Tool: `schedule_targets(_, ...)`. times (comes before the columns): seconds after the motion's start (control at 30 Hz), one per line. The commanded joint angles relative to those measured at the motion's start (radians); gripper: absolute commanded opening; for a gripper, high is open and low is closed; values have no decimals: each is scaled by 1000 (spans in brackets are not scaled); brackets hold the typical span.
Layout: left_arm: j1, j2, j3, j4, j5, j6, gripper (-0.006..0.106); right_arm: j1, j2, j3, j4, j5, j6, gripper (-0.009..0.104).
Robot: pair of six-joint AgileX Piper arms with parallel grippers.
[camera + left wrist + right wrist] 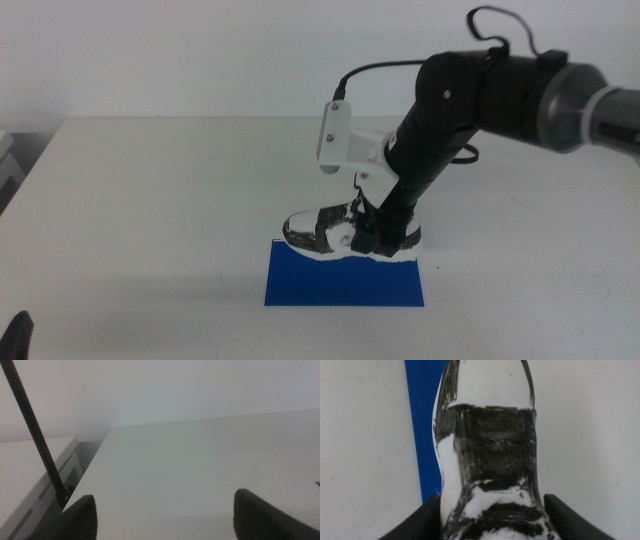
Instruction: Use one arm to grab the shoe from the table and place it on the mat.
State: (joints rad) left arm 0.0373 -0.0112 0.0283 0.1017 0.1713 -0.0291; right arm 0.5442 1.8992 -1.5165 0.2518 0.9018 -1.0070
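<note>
Right arm (500, 95) reaches in from the right and bends down over the mid table (150, 200), white wrist module (337, 135) and black cable (375, 70) above the shoe. Right gripper (375, 232) is down on the shoe (325, 232), jaws closed against both its sides at the heel end; right wrist view shows the two dark jaws flanking the shoe (487, 455) with no gap visible. Shoe is upright along the far edge of the blue mat (345, 280), toe pointing left; whether the sole rests on the mat at all can't be told. The heel shows to the right of the gripper. Left gripper (165, 515) waits at the near left corner, jaws wide apart, holding nothing, a thin black rod (35, 435) beside it.
</note>
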Motion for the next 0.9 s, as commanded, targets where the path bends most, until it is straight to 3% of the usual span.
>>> schedule_targets(0.0,-7,-25,3,-10,-78,-3,93,5,-35,-22,15,-38,-1,-1)
schedule_targets(0.87,-7,-25,3,-10,-78,-3,93,6,69,-22,66,-83,6,1)
